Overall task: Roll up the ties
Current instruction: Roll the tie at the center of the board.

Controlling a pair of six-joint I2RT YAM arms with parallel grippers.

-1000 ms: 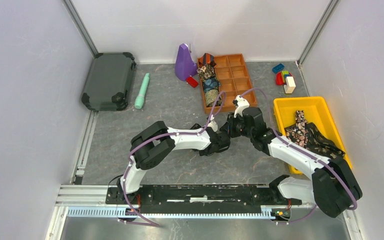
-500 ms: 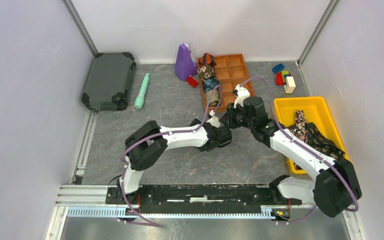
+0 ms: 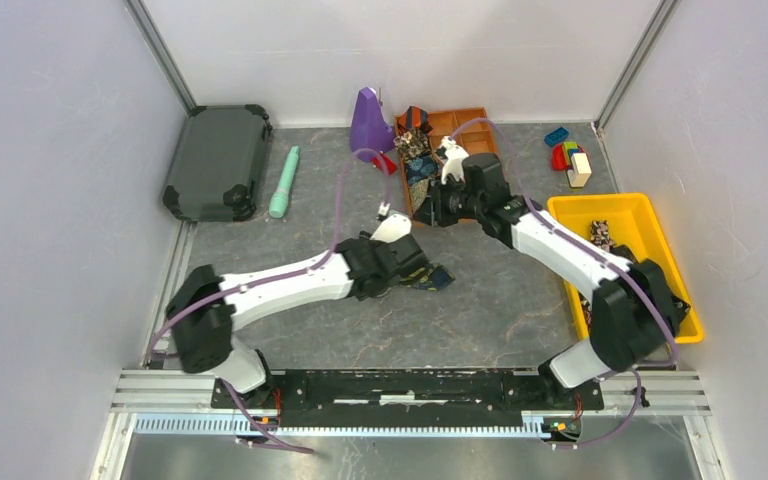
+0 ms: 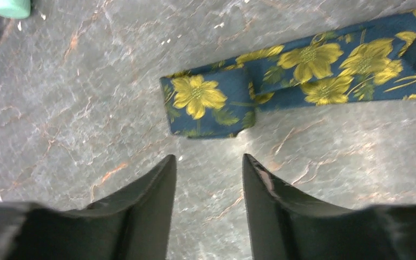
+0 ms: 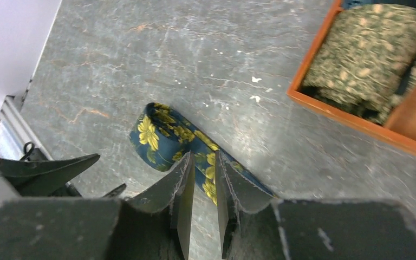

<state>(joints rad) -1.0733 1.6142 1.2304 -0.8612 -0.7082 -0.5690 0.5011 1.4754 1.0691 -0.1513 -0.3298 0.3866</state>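
A navy tie with yellow flowers [image 4: 208,105] lies flat on the grey table, its end folded over once; it also shows in the overhead view as the same tie [image 3: 434,279]. My left gripper [image 4: 208,158] hangs open just short of that folded end, with only table between its fingers; overhead, the left gripper [image 3: 412,268] sits beside the tie. My right gripper [image 5: 204,156] hovers behind the tie [image 5: 162,132], jaws a narrow gap apart with nothing in them; overhead, the right gripper [image 3: 436,210] is near the tray's front edge. Rolled ties [image 3: 416,147] fill the orange tray's left cells.
The orange tray [image 3: 475,140] stands at the back centre, beside a purple object [image 3: 368,125]. A yellow bin [image 3: 625,212] at the right holds loose ties [image 3: 600,235]. A mint stick [image 3: 284,182] and a dark case [image 3: 218,160] lie at the left; toy blocks [image 3: 568,155] sit back right.
The two grippers have parted: the right one moved back toward the tray, the left one rose and opened. The navy tie now lies uncovered on the table.
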